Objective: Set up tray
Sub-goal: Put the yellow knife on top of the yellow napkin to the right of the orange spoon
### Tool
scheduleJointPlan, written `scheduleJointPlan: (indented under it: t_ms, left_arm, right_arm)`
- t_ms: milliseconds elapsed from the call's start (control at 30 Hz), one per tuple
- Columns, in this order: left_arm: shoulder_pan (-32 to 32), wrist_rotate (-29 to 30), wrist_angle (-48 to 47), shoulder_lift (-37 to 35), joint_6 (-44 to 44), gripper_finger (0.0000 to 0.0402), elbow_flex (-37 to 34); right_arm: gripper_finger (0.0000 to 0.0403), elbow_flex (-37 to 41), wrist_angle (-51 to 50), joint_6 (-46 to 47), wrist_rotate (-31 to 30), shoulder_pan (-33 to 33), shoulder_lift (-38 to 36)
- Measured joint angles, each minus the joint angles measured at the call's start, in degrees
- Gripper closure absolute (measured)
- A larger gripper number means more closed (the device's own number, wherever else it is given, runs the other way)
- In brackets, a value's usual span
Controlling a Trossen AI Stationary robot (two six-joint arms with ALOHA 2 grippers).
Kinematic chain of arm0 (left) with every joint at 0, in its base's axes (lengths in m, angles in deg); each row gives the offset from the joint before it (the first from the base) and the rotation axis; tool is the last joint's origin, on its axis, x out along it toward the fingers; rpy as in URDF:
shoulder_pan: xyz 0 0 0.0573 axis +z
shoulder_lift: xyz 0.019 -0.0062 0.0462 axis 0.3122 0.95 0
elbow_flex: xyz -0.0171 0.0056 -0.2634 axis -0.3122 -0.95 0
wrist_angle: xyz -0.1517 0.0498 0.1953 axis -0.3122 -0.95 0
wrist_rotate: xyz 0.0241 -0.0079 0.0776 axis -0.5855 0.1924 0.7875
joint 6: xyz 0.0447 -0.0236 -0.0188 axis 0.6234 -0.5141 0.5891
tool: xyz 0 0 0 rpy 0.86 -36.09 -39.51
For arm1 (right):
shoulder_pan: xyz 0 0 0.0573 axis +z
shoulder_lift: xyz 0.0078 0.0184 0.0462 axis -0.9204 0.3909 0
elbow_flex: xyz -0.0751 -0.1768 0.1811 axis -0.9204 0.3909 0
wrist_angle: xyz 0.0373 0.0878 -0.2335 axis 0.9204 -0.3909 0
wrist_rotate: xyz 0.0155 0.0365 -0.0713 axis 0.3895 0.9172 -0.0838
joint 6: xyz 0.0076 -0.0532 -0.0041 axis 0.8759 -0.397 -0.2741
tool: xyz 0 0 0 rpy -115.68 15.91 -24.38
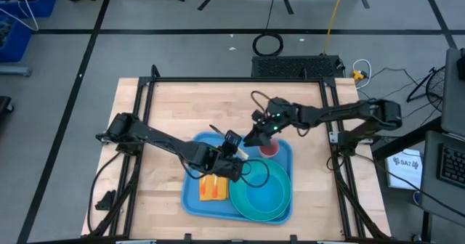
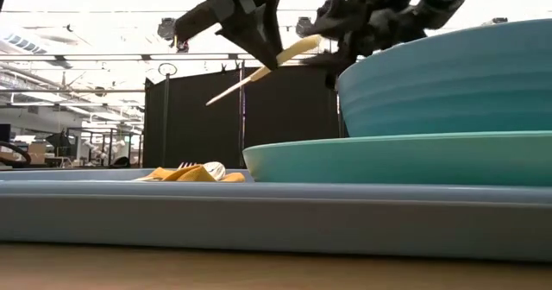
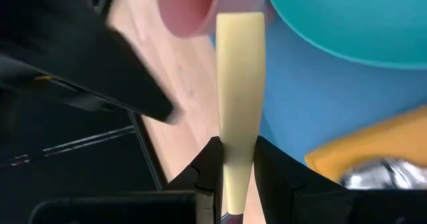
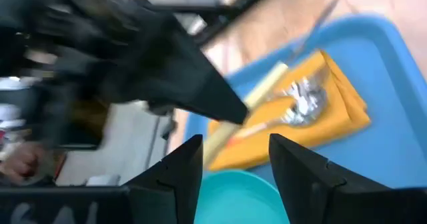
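The blue tray (image 1: pixel 195 193) lies on the wooden table near its near edge. It holds a turquoise plate (image 1: pixel 251 208) with a turquoise bowl (image 1: pixel 265 189), a yellow napkin (image 1: pixel 213 188) with silverware on it, and a pink cup (image 1: pixel 269 149) at its far right corner. My left gripper (image 1: pixel 232 145) is above the tray's far part, shut on a cream-handled utensil (image 2: pixel 259 72). My right gripper (image 1: pixel 254 136) is open and empty, just beside the left gripper and above the tray's far edge, next to the cup. My left gripper pinches the utensil's cream handle (image 3: pixel 237 159) between its two fingers, at the narrow part of the handle. The wide free end (image 3: pixel 240 31) sticks out ahead of the fingers. The utensil is lifted clear of the tray and tilted, its thin end (image 2: pixel 216 100) lower.
The tray's left part (image 1: pixel 190 173), between the napkin and the rim, is bare. Bare wooden table (image 1: pixel 167 106) lies on the far side and to the left. The black frame rails (image 1: pixel 145 128) run along the table's left and right sides.
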State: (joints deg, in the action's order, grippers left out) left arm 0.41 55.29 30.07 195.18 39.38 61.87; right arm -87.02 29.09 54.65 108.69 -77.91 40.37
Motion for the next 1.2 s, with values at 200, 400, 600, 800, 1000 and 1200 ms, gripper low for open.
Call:
scheduleJointPlan:
  t_ms: [200, 400, 600, 800, 1000, 1200]
  left_arm:
    - [0.8, 0.4, -2.6, 0.8, -1.0, 0.0338, 0.0]
    - [1.3, 0.5, -3.1, 1.0, -0.3, 0.0338, 0.0]
    - [1.6, 0.8, -2.5, 1.0, -0.2, 0.0339, 0.0]
    - [1.7, 0.2, -1.8, 1.0, 1.1, 0.0339, 0.0]
    - [1.8, -0.5, 0.5, 0.9, 1.1, 0.0339, 0.0]
    - [1.8, -0.5, -0.1, 0.9, -0.3, 0.0339, 0.0]
  right_arm:
    - [0.0241, -1.2, 0.5, 1.4, 2.9, 1.5, 6.3]
    - [0.0241, -1.2, 3.5, 4.3, 4.5, 3.1, 7.3]
    - [0.0241, -1.2, 5.6, 6.1, 4.5, 3.8, 7.4]
    - [0.0242, -1.2, 5.6, 6.0, 4.5, 4.3, 7.4]
    - [0.0263, -1.2, 5.9, 4.9, 4.4, 4.3, 7.4]
    - [0.0308, -1.3, 5.4, 2.0, 4.1, 4.3, 7.4]
